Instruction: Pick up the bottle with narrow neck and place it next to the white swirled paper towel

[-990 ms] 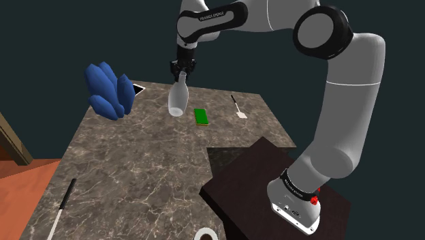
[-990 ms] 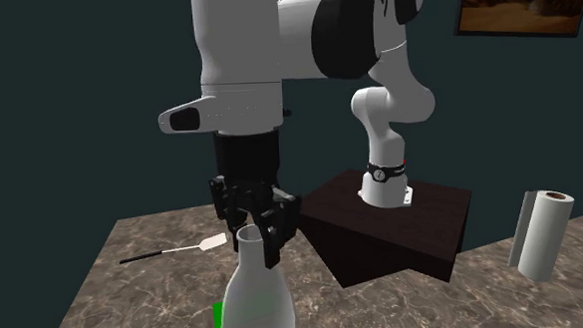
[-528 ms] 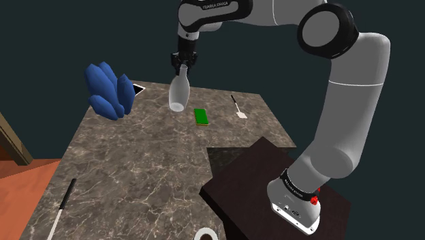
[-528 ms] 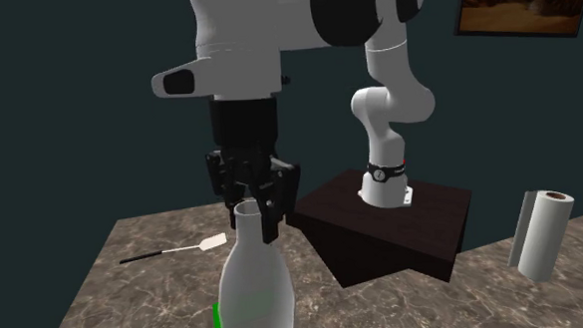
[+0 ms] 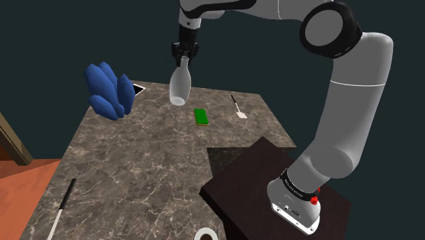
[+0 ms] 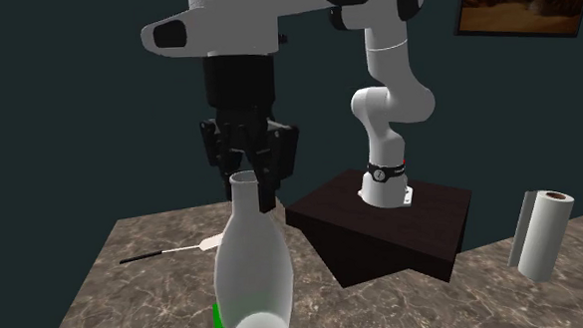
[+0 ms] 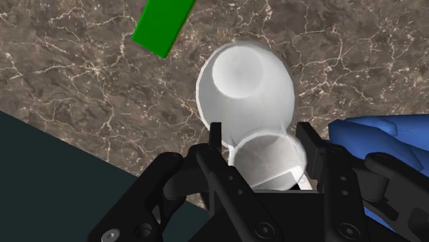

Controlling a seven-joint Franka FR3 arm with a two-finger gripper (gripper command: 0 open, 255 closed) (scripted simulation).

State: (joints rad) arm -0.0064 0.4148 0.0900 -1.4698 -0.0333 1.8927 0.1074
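At the shoulder view's near edge sits the white paper towel roll [image 5: 206,235], then a long run of brown marbled worktop [image 5: 136,163], then a green block [image 5: 200,116] lying flat. Farther on, the bottle [image 5: 178,85] hangs in the air over the worktop's far part, clear of the surface. It is pale whitish-grey and glassy-looking, with a wide round body tapering to a narrow neck, its long axis close to vertical, neck up and base down. The black hand [image 5: 184,60] reaches down from above and pinches that neck between its two fingers, with a blue object [image 5: 107,90] off to the shoulder view's left.
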